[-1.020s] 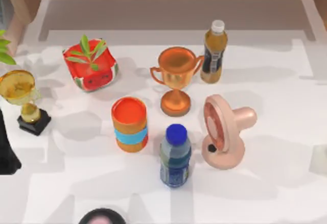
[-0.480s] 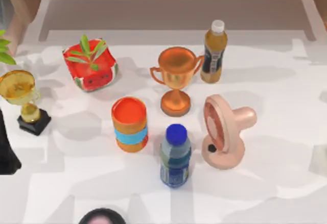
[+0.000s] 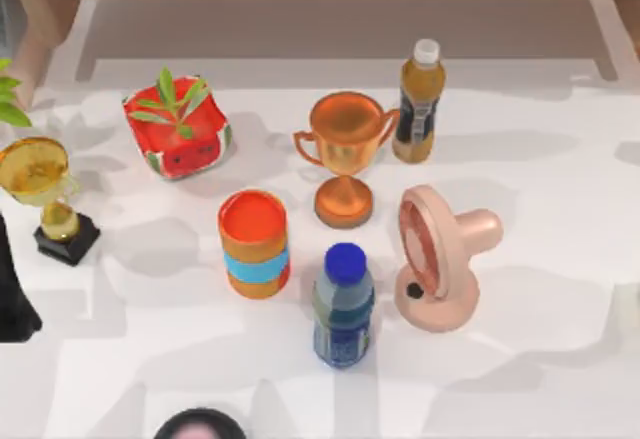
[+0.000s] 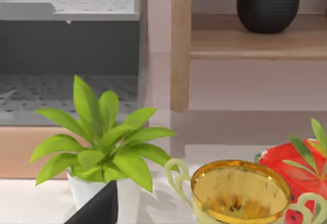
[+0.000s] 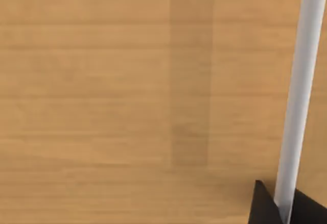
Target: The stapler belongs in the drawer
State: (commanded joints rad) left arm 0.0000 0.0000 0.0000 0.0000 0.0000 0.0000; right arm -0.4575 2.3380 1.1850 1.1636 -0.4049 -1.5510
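Orange can [image 3: 254, 243] with blue band, pink fan [image 3: 436, 256], blue-capped bottle [image 3: 343, 304].

A dark round object [image 3: 200, 425] below the orange can [image 3: 254, 243] is cut off by the top view's lower edge. A green plant [image 3: 10, 99] left of the gold trophy [image 3: 45, 194] is also cropped.

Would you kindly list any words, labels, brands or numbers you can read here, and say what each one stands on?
No text is readable in these pictures.
Amber bottle: its dark label bears pale marks, too blurred to read.
Blue-capped bottle: its blue label is too blurred to read.
Orange can: a plain blue band, no lettering visible.
Copper trophy and gold trophy: no inscription visible.
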